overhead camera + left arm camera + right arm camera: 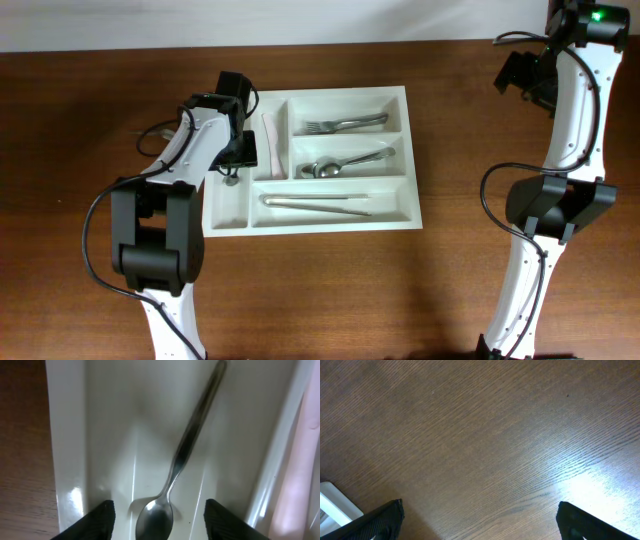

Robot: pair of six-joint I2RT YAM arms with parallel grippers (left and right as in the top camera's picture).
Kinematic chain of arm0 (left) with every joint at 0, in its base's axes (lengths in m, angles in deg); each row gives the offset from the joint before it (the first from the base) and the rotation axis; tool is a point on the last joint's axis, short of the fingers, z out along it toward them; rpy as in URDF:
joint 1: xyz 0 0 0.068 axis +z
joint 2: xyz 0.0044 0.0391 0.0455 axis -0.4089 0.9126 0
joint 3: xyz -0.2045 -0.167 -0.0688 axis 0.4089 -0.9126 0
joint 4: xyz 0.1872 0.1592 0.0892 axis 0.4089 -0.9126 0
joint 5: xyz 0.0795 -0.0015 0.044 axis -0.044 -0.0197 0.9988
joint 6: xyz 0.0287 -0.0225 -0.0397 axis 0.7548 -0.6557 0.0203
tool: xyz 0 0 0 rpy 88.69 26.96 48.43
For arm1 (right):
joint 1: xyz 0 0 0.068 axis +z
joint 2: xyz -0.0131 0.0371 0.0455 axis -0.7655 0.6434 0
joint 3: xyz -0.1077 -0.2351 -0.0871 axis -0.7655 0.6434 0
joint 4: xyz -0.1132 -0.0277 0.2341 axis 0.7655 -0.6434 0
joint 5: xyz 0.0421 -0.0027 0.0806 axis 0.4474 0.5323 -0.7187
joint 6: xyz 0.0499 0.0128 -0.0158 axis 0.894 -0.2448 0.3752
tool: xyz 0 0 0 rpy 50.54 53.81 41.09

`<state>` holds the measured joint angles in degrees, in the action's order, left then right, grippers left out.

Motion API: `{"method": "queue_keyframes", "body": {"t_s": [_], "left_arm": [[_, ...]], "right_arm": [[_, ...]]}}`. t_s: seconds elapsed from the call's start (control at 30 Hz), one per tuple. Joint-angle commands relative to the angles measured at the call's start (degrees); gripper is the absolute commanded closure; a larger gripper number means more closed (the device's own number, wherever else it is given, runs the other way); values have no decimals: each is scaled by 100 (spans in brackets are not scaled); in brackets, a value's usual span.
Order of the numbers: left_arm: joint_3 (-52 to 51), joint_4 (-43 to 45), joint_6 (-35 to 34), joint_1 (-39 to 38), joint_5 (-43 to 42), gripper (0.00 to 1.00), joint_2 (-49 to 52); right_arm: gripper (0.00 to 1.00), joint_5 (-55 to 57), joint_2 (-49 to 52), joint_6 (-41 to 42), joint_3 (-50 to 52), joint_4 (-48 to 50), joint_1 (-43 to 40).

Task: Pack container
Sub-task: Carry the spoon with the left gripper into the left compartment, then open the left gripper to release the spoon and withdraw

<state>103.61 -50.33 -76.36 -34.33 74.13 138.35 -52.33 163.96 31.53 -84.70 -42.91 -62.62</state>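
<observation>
The container [300, 226] is a large white tray in the middle of the table. My left gripper [232, 168] hangs low over its leftmost narrow compartment. In the left wrist view the left gripper [157, 512] is open, with a metal spoon [187, 445] lying loose on the compartment floor, its bowl between the fingertips. The white tray wall [65, 435] runs along the left. My right gripper [520, 72] is at the far right back, away from the tray. In the right wrist view the right gripper [480, 515] is open and empty above bare wood.
A pink utensil [271, 140] lies in the second narrow compartment and shows at the edge of the left wrist view [305, 460]. Forks [345, 124], spoons [345, 163] and long metal pieces [315, 204] fill the three horizontal compartments. A tray corner [332, 502] shows in the right wrist view.
</observation>
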Motion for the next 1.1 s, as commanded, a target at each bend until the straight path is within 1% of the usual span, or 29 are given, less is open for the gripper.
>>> {"method": "queue_keyframes", "body": {"t_s": [0.0,0.13,0.3,0.33,0.43,0.47,0.7,0.8,0.83,0.9,1.0,1.07], "left_arm": [[2,105,-63,-2,-66,34,46],[76,140,-144,37,-68,32,46],[258,138,-142,74,-68,32,44],[308,138,-142,76,-70,34,44],[450,133,-142,76,-70,50,44],[496,131,-140,76,-70,52,44],[678,131,-140,76,-68,52,44],[780,129,-140,79,-66,50,44],[835,131,-142,85,-63,46,44],[955,140,-179,125,-63,42,44],[1231,133,-807,317,-9,39,42],[1438,116,-1248,496,-26,33,39]], "right_arm": [[1,11,-184,-42,-85,-31,-26],[1,9,-184,-42,-85,-31,-26],[1,11,-184,-42,-85,-33,-26],[1,11,-184,-42,-85,-31,-26],[1,11,-184,-42,-85,-31,-26],[1,11,-184,-42,-85,-33,-26],[1,11,-184,-42,-85,-33,-26],[1,11,-184,-42,-85,-33,-26],[1,11,-184,-42,-85,-33,-26],[1,11,-184,-42,-85,-33,-26],[1,9,-184,-42,-85,-33,-26],[1,9,-184,-42,-85,-33,-26]]}}
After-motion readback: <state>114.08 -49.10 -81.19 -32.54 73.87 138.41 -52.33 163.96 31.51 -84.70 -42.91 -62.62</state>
